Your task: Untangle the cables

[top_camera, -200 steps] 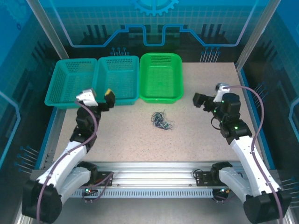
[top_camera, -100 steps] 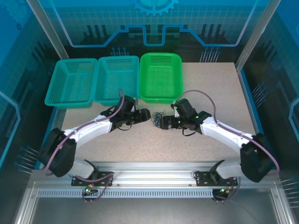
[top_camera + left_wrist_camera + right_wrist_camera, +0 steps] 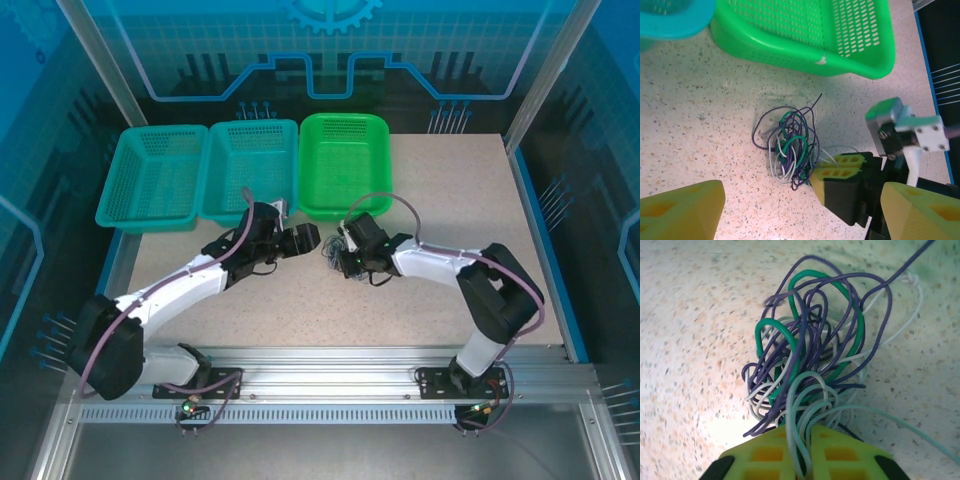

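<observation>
Your right gripper (image 3: pixel 805 434) is closed on pale strands of the tangle of thin purple, green and whitish cables (image 3: pixel 815 350), which lies just ahead of it. Your left gripper (image 3: pixel 305 238) is wide open, with the tangle in front.

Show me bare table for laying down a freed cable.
Free: the table right of the green basket, and the near strip between the two arms. Crowded: just before that basket, where the left gripper and right gripper flank the cables.
</observation>
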Controlling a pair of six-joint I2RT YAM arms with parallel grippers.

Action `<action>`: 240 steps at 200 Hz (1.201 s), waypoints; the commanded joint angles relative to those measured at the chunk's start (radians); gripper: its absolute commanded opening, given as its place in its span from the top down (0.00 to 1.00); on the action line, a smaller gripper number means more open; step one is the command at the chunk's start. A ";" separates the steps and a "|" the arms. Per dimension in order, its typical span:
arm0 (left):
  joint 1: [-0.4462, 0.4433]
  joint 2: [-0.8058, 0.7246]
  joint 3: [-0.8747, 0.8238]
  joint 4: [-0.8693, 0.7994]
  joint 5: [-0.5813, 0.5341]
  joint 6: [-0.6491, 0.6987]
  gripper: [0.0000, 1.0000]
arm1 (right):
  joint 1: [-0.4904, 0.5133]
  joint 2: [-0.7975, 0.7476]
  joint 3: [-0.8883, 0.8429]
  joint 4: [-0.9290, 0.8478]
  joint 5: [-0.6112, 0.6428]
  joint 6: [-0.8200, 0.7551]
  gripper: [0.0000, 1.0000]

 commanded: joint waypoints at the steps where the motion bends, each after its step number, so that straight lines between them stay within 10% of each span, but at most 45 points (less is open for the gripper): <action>1: 0.007 -0.023 0.034 -0.096 -0.009 0.084 0.16 | 0.015 -0.146 -0.119 0.089 -0.110 -0.179 0.92; 125: 0.083 0.003 0.097 -0.022 0.442 0.158 0.25 | 0.011 -0.443 -0.285 0.205 -0.419 -0.352 1.00; 158: 0.022 0.086 0.275 -0.322 0.210 0.375 0.32 | 0.017 -0.470 -0.264 0.157 -0.432 -0.354 1.00; 240: -0.062 0.240 0.386 -0.294 0.262 0.386 0.63 | 0.018 -0.475 -0.229 0.110 -0.415 -0.356 1.00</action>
